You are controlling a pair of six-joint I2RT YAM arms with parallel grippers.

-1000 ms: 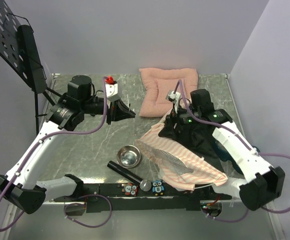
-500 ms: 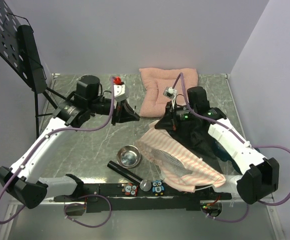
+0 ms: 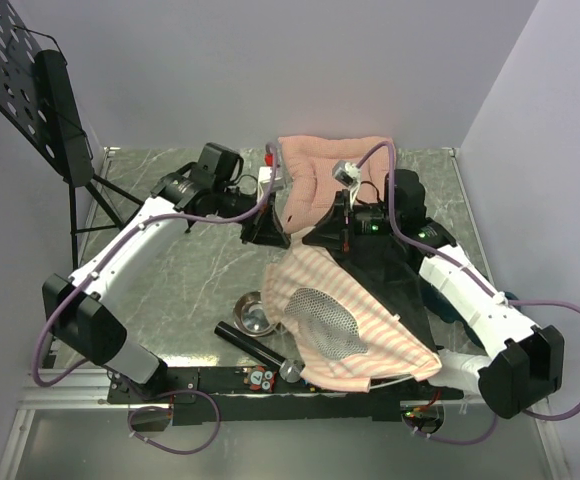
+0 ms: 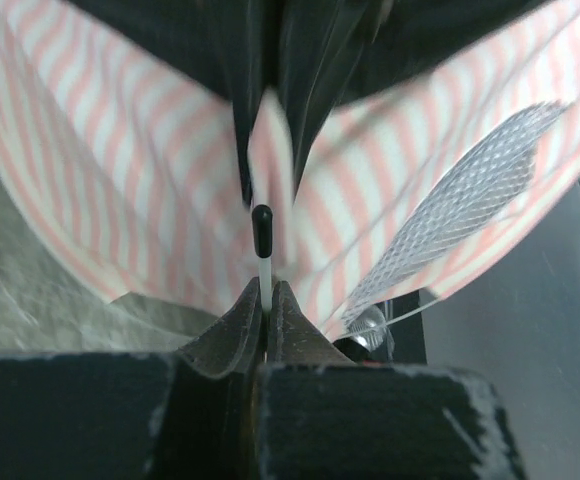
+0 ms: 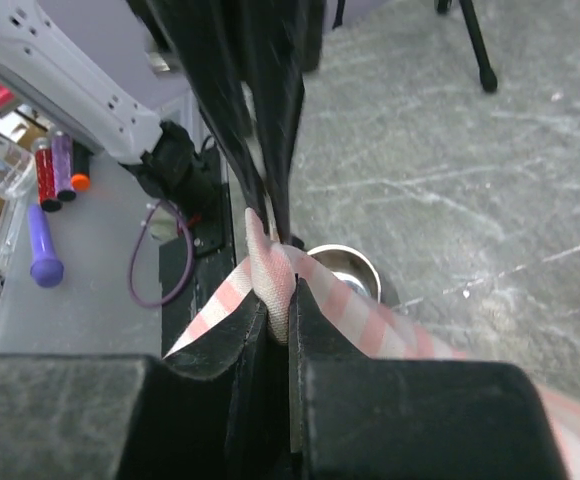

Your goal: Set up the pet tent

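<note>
The pet tent (image 3: 355,325), pink-and-white striped with a white mesh panel (image 3: 325,315) and black floor, lies crumpled at the right front of the table. My left gripper (image 3: 267,230) is at its far-left corner. In the left wrist view this gripper (image 4: 267,296) is shut on a thin white pole with a black tip (image 4: 262,228), right in front of the striped fabric (image 4: 140,170). My right gripper (image 3: 336,228) holds the tent's far edge raised. The right wrist view shows it (image 5: 280,300) shut on a fold of striped fabric (image 5: 273,262).
A plain pink cushion (image 3: 335,165) lies at the back, just behind both grippers. A steel bowl (image 3: 252,316) and a black tube (image 3: 253,346) sit left of the tent. Small owl figures (image 3: 261,379) stand at the front rail. A black music stand (image 3: 35,95) is at far left.
My right gripper has shut on the tent fabric and lifted it. The left arm has swung right to the tent's corner. The tent has spread left and forward, covering one owl.
</note>
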